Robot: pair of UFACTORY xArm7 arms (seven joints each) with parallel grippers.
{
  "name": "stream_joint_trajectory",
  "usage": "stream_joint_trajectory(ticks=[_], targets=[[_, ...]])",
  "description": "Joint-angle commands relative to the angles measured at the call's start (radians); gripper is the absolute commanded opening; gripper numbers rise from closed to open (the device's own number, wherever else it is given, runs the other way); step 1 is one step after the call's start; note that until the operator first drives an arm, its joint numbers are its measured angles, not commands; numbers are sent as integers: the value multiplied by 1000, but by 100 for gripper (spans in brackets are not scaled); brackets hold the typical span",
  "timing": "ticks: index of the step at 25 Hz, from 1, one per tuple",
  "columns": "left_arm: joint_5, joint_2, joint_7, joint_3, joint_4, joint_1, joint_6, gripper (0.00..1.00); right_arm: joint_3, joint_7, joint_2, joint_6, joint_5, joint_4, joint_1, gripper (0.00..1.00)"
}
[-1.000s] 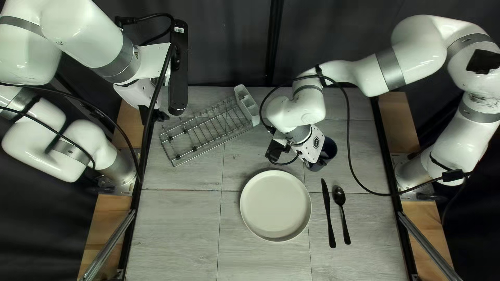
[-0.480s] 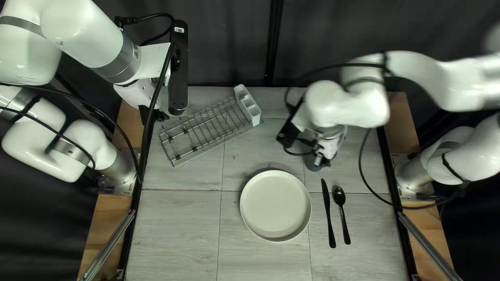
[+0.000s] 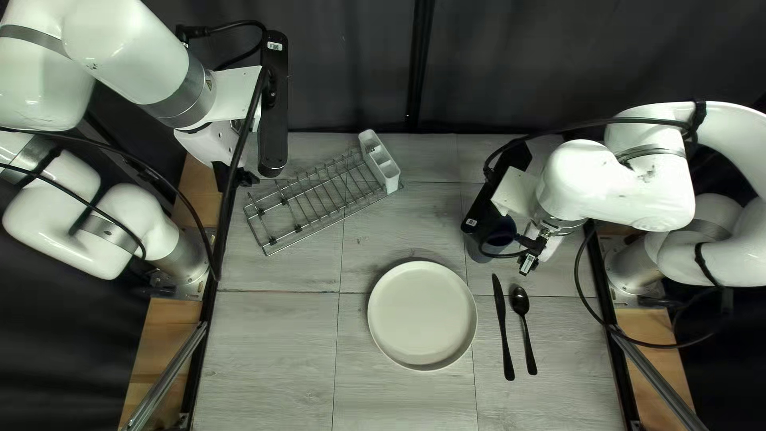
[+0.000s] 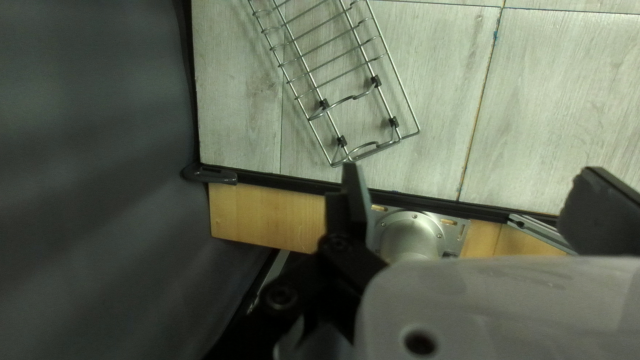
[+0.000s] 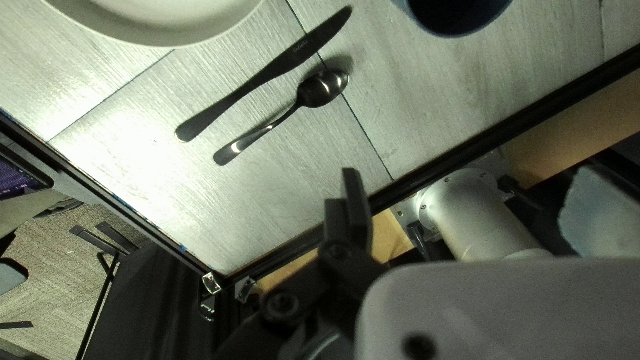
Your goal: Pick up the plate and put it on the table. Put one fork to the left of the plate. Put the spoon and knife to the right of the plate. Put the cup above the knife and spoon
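Presently Released at Left Gripper (image 3: 234, 175) and Right Gripper (image 3: 547, 246)

Open at each gripper, with two black fingers spread apart. Placed on the gray wood-grain table (image 3: 267, 359): round off-white plate (image 3: 422, 315). Aligned to the right of the plate in the top left view: slim black knife (image 3: 503, 323), then glossy black spoon (image 3: 520, 300). Located just beyond the knife tip, partly hidden under right-arm hardware: dark blue cup (image 3: 480, 251). Angled near the far left: silver wire rack (image 3: 307, 203) with pale gray plastic cutlery holder (image 3: 380, 160) attached.
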Motion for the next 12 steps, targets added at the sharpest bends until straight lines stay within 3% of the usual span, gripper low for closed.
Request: stream_joint_trajectory(ticks=[1, 6, 12], targets=[[70, -37, -43, -44, 24, 29, 19, 100, 0, 0, 0, 0, 0, 0, 0, 100], [217, -146, -38, 56, -65, 70, -192, 100, 0, 0, 0, 0, 0, 0, 0, 100], [241, -227, 9, 201, -152, 101, -450, 100, 0, 0, 0, 0, 0, 0, 0, 100]])
